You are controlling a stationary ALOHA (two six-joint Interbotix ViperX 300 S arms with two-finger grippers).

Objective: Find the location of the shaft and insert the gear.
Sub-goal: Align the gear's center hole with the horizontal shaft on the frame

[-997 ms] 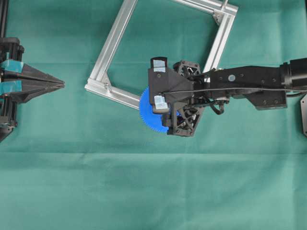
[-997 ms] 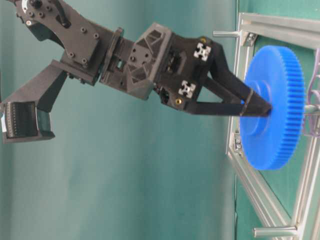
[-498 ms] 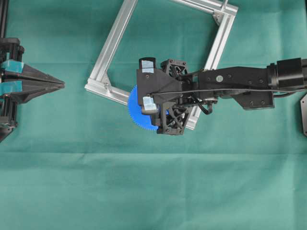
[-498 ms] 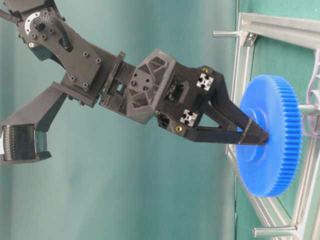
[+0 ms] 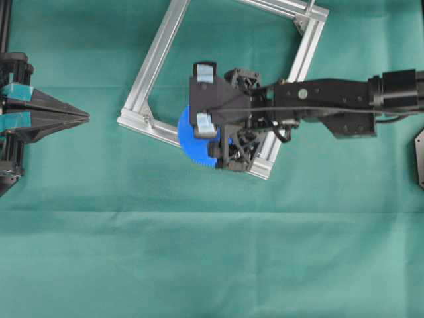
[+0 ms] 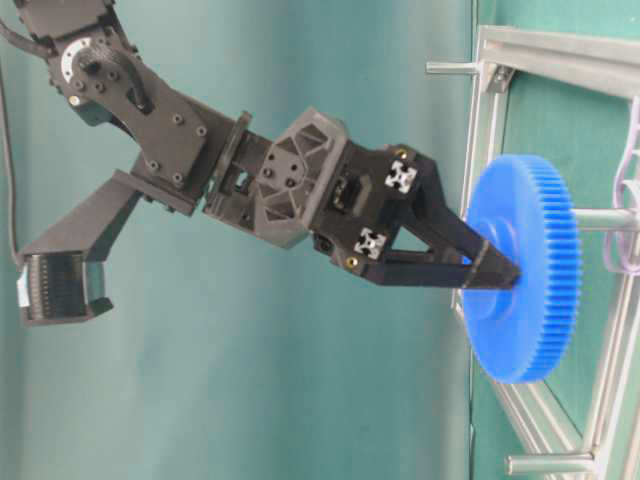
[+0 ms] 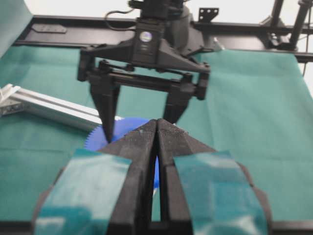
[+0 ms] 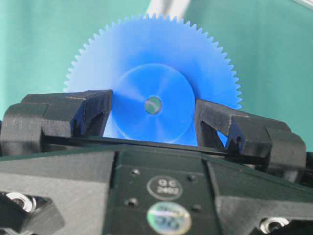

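Observation:
The blue toothed gear [image 5: 187,142] hangs above the green cloth, over the lower corner of the frame. My right gripper [image 5: 204,101] is shut on its raised hub, one finger on each side. In the right wrist view my right gripper [image 8: 152,115] frames the gear [image 8: 154,68], whose centre hole faces the camera. In the table-level view the thin silvery shaft [image 6: 605,217] sticks out of its clear plate just past the gear [image 6: 535,270]. The shaft's tip is off to one side of the hub. My left gripper [image 5: 83,116] is shut and holds nothing, far left.
A square aluminium frame [image 5: 156,59] lies tilted on the green cloth, with the shaft inside its lower corner. Its rails and short corner posts [image 6: 545,463] surround the gear. The right arm [image 5: 331,106] reaches in from the right edge.
The right arm has carried the gear left and slightly toward the frame's inside. In the table-level view the gear has drawn back from the shaft, away from the cloth. The left arm has not moved.

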